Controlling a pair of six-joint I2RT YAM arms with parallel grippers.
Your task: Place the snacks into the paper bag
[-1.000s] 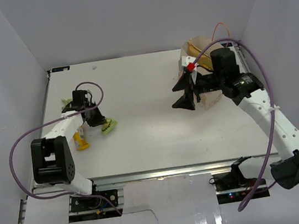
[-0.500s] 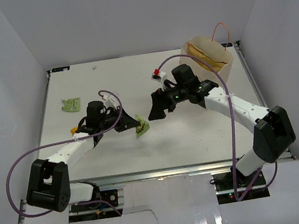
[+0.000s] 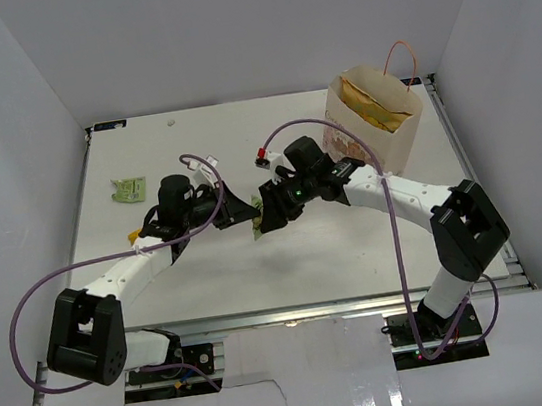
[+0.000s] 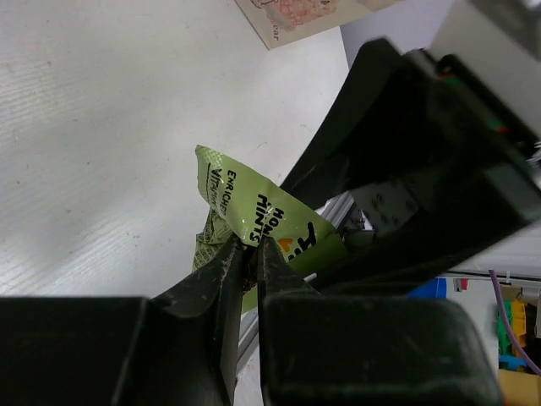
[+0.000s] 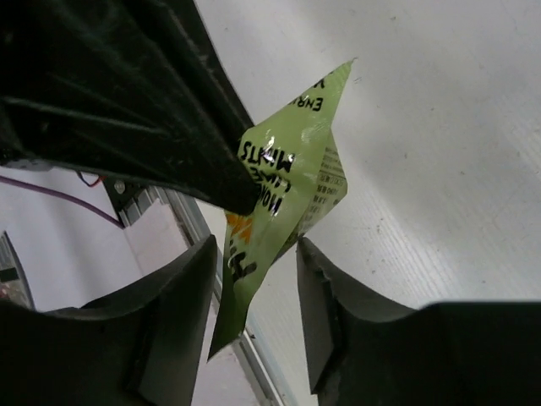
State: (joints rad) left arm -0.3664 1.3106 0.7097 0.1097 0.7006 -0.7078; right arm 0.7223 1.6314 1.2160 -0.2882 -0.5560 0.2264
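Note:
My left gripper (image 3: 249, 213) is shut on a green packet (image 3: 260, 223), held above the table's middle; the left wrist view shows its jaws pinching the packet's edge (image 4: 254, 222). My right gripper (image 3: 265, 216) is open with its fingers (image 5: 182, 288) on either side of the same packet (image 5: 283, 182), not closed on it. The cream paper bag (image 3: 384, 142) stands upright at the back right with the tan-gold chip bag (image 3: 374, 106) inside. Another green packet (image 3: 128, 190) lies at the far left. A yellow packet (image 3: 136, 234) peeks out under the left arm.
White walls enclose the table on three sides. Purple cables loop over both arms. The bag's orange handle (image 3: 398, 54) sticks up at the back right. The table's metal front rail (image 3: 287, 314) runs along the near edge.
My left gripper carried the green packet from the left side toward the middle. My right arm swung from the paper bag over to the packet and now straddles it.

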